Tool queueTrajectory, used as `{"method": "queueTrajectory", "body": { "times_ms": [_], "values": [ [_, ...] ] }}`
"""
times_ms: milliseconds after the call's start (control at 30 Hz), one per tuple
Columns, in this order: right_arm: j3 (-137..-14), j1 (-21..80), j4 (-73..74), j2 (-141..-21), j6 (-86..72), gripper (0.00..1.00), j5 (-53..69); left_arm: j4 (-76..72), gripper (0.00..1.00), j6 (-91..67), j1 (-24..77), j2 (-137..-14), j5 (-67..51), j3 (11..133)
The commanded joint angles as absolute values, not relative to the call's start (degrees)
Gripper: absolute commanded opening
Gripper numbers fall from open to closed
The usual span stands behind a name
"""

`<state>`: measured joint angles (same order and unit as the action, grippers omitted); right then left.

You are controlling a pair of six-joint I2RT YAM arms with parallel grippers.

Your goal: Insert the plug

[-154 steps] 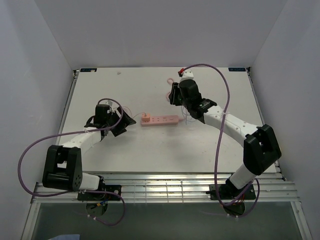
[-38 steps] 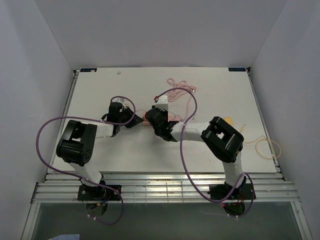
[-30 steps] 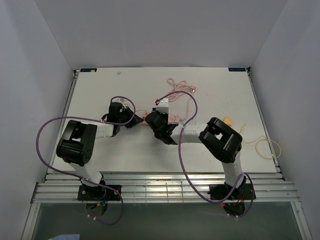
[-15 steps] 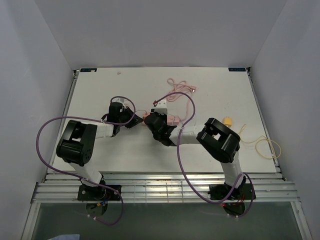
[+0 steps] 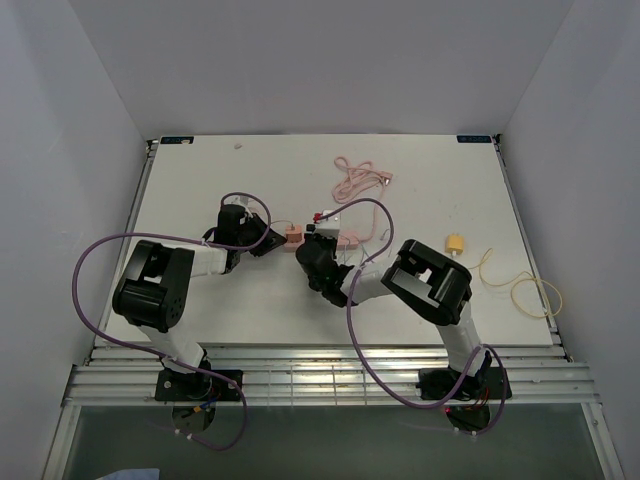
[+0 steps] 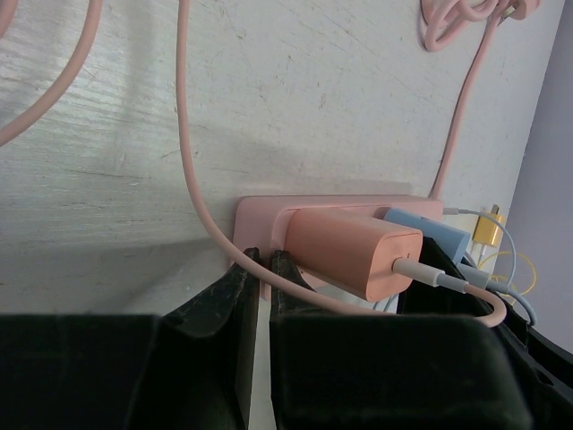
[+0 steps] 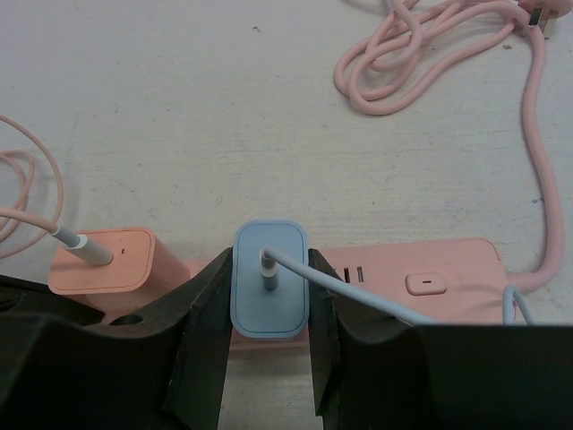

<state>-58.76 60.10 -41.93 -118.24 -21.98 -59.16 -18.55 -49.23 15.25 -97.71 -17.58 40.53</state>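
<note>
The right pincer point(image 7: 269, 309) is clenched on the blue plug point(image 7: 267, 269), one finger on each side. The plug stands upright on the pink power strip point(image 7: 421, 269), just beside a peach charger point(image 7: 100, 260). The left pincer point(image 6: 261, 266) is closed to a thin slit, its tips against the strip's end on the tabletop point(image 7: 179, 107).

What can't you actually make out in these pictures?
- Right wrist view: whether the blue plug sits fully in the power strip; its own body and the right gripper cover the pins.
- Top view: the strip's sockets; the right arm covers them.
- Left wrist view: whether the left gripper pinches anything; its tips meet the strip's end in shadow.
</note>
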Motion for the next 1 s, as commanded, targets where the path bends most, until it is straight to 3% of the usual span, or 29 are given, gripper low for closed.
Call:
{"method": "queueTrajectory", "body": {
  "times_ms": [0,533,967],
  "values": [
    [-51.77,64.78,-30.84,-125.77,-26.63,0.08,-46.50,-14.50,0.17,-49.04,17.58,-99.14,-16.52,39.11],
    [-57.66,65.39,-27.16,-132.62,-22.14,0.08,-40.17,-14.59,0.17,-48.60,17.58,-97.29,-15.73,38.58],
    [-50.54,65.57,-35.77,-132.10,-24.35,0.08,-37.18,-14.59,0.17,-48.60,17.58,-97.21,-15.56,38.58]
  ]
}}
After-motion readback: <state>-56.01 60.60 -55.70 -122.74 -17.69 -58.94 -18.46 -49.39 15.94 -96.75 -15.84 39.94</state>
